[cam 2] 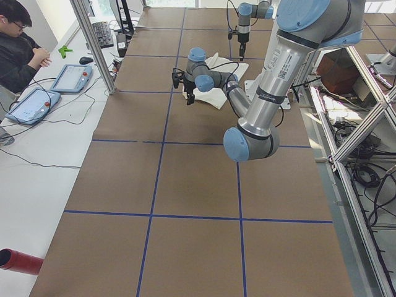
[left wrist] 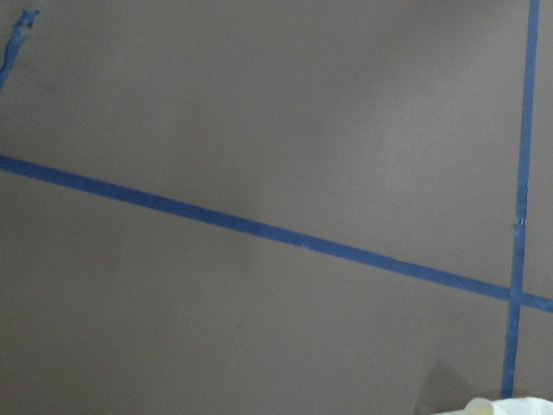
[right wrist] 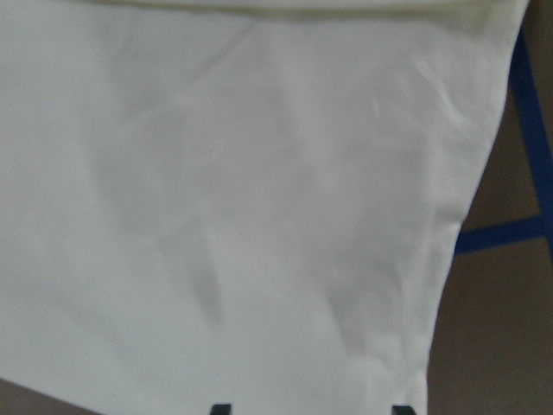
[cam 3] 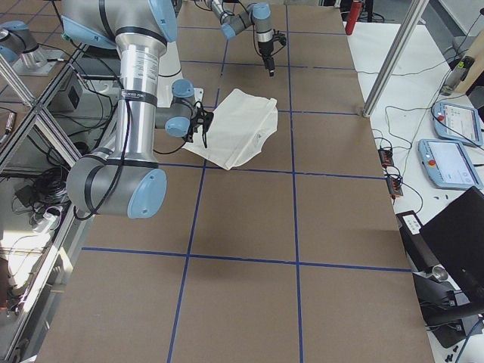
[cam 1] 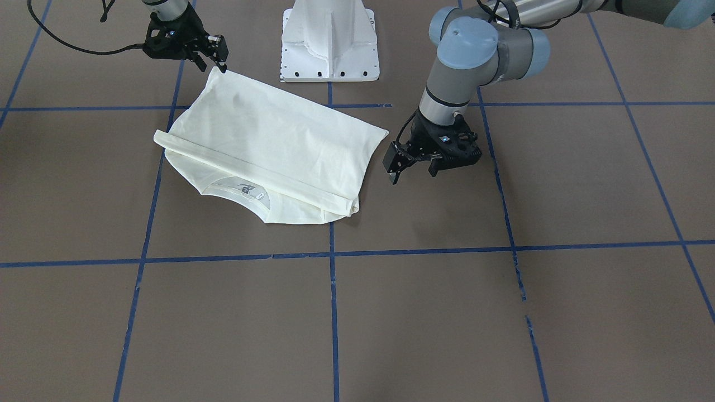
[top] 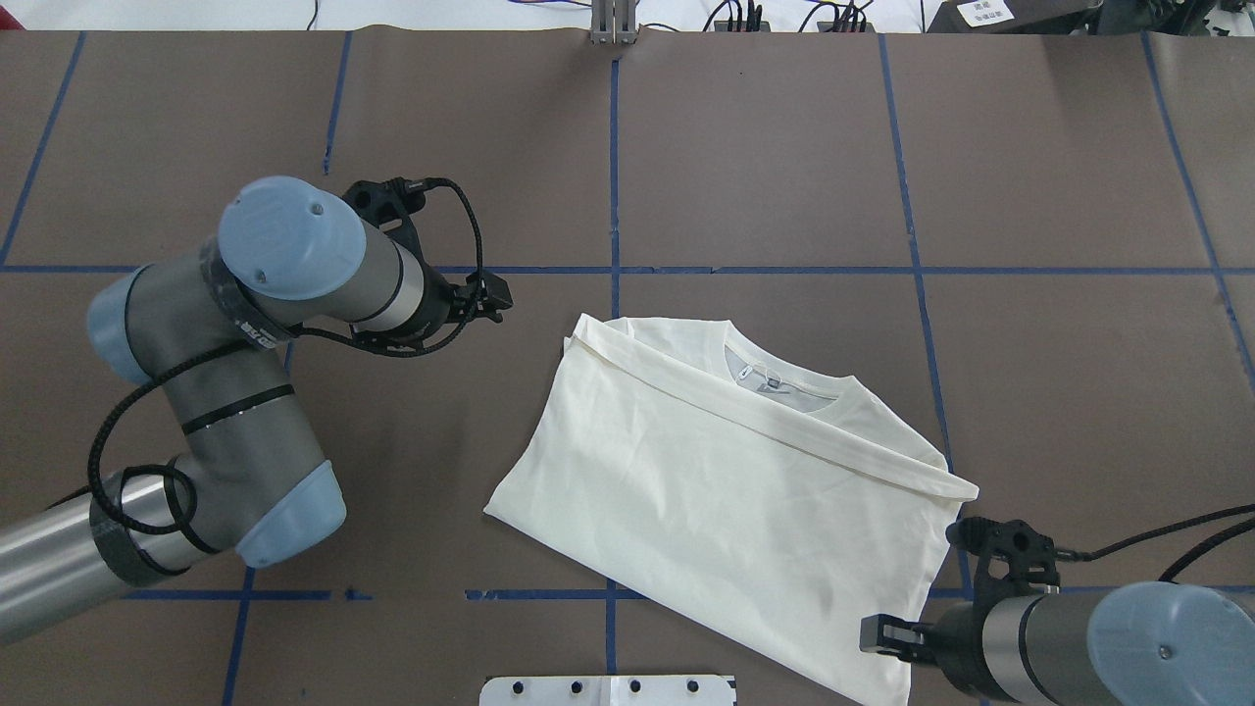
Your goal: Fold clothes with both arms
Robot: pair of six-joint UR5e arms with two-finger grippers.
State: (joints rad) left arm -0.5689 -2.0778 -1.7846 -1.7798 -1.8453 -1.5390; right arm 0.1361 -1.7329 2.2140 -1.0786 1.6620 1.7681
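Observation:
The cream shirt (cam 1: 273, 139) lies folded on the brown table, plain side up. A sleeve band crosses it, and the collar with its label (top: 775, 378) shows at the far edge. My left gripper (cam 1: 412, 170) is open and hovers just off the shirt's side edge without touching it; in the overhead view the left gripper (top: 495, 294) is a short way from the shirt corner. My right gripper (cam 1: 212, 64) is open at the hem corner nearest the base. In its wrist view the shirt (right wrist: 259, 199) fills the frame and two black fingertips (right wrist: 221, 408) stand apart at the bottom edge.
The white pedestal base (cam 1: 329, 44) stands right behind the shirt. Blue tape lines (cam 1: 333, 312) grid the table. A seated person (cam 2: 18, 49) and control pendants (cam 2: 68, 77) are at a side desk. Only table and a scrap of shirt (left wrist: 505, 406) show in the left wrist view.

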